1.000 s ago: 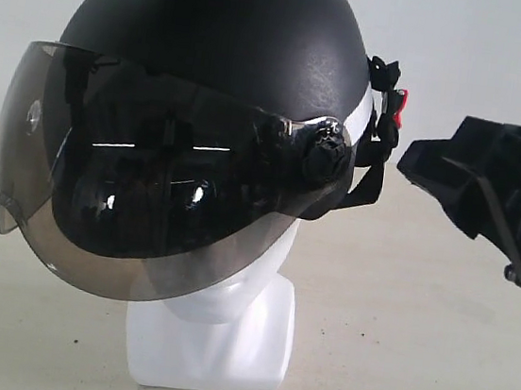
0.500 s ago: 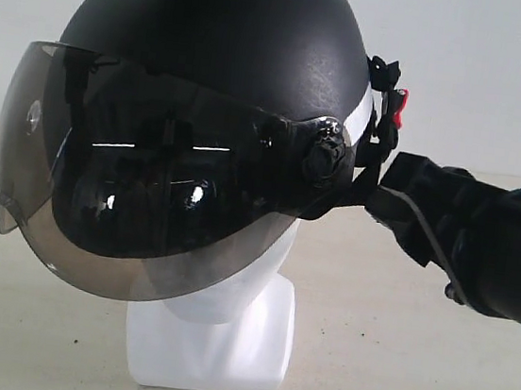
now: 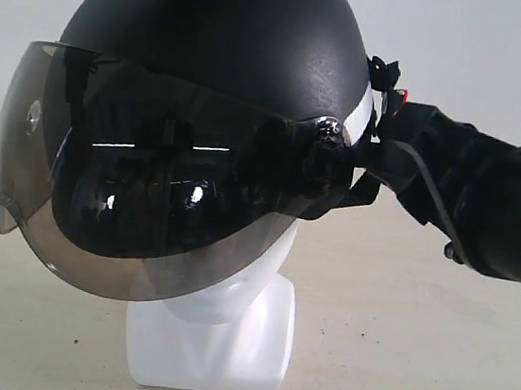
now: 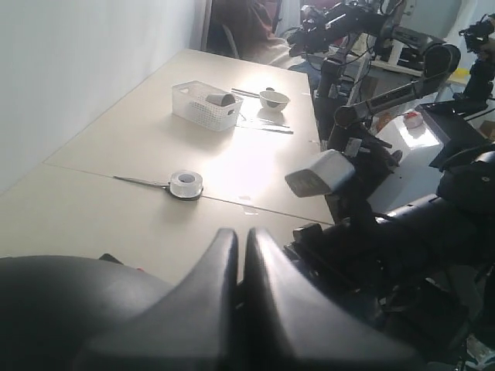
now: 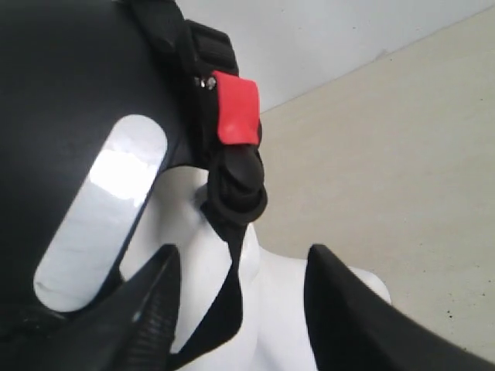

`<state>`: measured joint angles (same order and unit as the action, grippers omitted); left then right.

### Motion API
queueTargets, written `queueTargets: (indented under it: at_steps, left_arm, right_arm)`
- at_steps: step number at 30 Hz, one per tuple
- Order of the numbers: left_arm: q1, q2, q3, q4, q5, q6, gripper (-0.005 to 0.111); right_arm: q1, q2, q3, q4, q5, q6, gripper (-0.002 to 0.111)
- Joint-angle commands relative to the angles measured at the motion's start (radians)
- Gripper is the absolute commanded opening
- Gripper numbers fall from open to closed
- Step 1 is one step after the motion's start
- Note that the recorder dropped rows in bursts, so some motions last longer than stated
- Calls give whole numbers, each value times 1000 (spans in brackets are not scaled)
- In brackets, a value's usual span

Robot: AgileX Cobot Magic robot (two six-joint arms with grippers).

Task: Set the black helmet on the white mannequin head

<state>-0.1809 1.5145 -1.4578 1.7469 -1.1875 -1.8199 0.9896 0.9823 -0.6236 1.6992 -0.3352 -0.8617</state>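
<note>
Right end effector (image 3: 389, 142) reached black helmet (image 3: 223, 38) rear, jaws apart.

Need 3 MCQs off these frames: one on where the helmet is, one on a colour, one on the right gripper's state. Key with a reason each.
1. Where is the helmet?
A. on the head
B. lying beside it
C. under it

2. What colour is the tab on the rear strap?
A. yellow
B. blue
C. red

3. How do the jaws of the right gripper stand?
A. shut tight
B. open, with the strap between them
C. out of view

Key:
1 A, the exterior view shows it covering the crown, with only the lower face and neck below it.
2 C, the right wrist view shows it plainly red against the black strap.
3 B, in the right wrist view the jaws stand well apart, one on either side of the strap.
</note>
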Motion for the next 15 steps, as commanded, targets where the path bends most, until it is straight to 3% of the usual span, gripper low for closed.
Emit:
queueTargets:
  at_steps: [1,15]
  left_arm:
    - [-4,-7,9,-3,24,-46,5]
    - [-4,-7,9,-3,41,-75,5]
  right_arm:
    - [-4,21,-5,-7,-1,-8,47]
    - [-4,80,-7,-19,-3,44,47]
